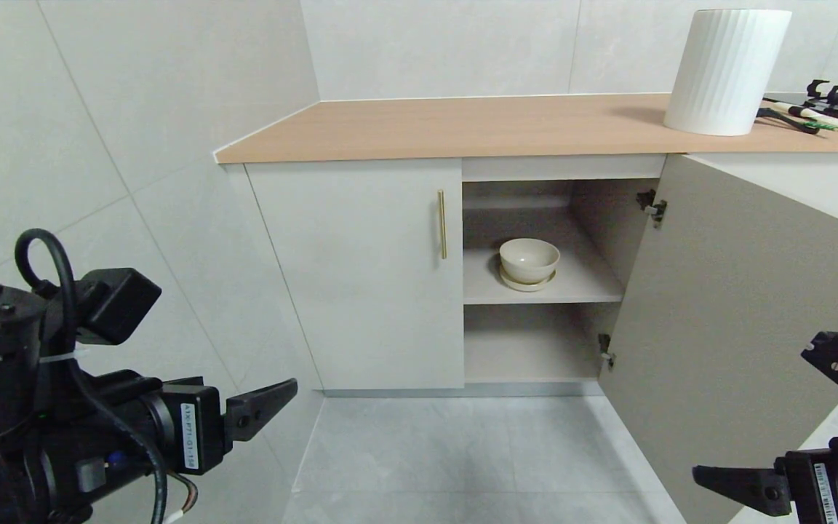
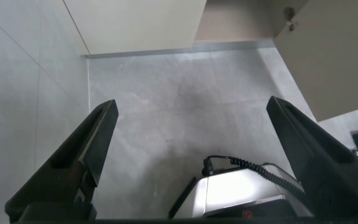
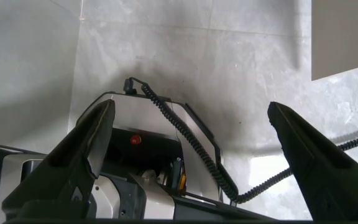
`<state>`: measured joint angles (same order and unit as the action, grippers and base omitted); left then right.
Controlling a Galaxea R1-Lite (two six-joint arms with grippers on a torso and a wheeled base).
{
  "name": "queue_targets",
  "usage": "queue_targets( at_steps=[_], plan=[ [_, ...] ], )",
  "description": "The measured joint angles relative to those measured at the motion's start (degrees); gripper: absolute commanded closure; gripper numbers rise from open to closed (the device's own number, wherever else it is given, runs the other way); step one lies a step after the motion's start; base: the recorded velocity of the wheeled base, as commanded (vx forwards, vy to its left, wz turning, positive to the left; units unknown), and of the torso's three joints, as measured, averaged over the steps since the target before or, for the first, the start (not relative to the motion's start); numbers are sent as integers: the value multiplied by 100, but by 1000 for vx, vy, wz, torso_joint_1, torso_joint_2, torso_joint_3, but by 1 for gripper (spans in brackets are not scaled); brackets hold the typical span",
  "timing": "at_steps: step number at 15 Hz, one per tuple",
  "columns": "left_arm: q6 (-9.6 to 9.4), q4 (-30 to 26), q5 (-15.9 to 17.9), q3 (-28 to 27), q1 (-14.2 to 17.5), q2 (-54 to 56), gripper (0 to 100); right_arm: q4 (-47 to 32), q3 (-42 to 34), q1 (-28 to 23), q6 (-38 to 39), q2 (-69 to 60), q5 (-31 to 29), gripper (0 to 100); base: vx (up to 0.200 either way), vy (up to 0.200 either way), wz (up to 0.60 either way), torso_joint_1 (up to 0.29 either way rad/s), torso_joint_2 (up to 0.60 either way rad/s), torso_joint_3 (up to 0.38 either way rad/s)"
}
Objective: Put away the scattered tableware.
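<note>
One cream bowl (image 1: 529, 259) is set on one saucer (image 1: 527, 283) on the cabinet shelf (image 1: 590, 285). Jaws of left gripper (image 2: 191, 107) and right gripper (image 3: 191, 109) are spread wide.

A bowl (image 1: 529, 259) rests on a plate (image 1: 527, 282) (cabinet shelf (image 1: 588, 285)).

The bowl (image 1: 529, 259) looks glazed ceramic, the countertop (image 1: 463, 127) matt wood, the door handle (image 1: 441, 224) brushed metal.

Head cam: up high, faces fwd + down at cabinet (image 1: 382, 276) under worktop (image 1: 463, 127), mid-range. L wrist cam: behind left hand (image 2: 191, 104), looks down past it at floor (image 2: 185, 93), close to cabinet foot. R wrist cam: same setup over right hand (image 3: 191, 104), facing floor. Head + L wrist share floor by open door (image 1: 739, 327).
</note>
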<state>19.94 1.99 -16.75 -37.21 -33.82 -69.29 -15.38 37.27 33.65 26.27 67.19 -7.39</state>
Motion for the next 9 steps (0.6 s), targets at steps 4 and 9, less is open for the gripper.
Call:
queue_targets(
  at_steps=[4,9],
  plan=[
    [4,20,0,-13,6,-27,0,1,-9,0,2,4,0,0,0,0,0,0,0,0],
    [11,99,-33,-105,361,-100,0,1,-12,0,13,30,2,0,0,0,0,0,0,0]
  ],
)
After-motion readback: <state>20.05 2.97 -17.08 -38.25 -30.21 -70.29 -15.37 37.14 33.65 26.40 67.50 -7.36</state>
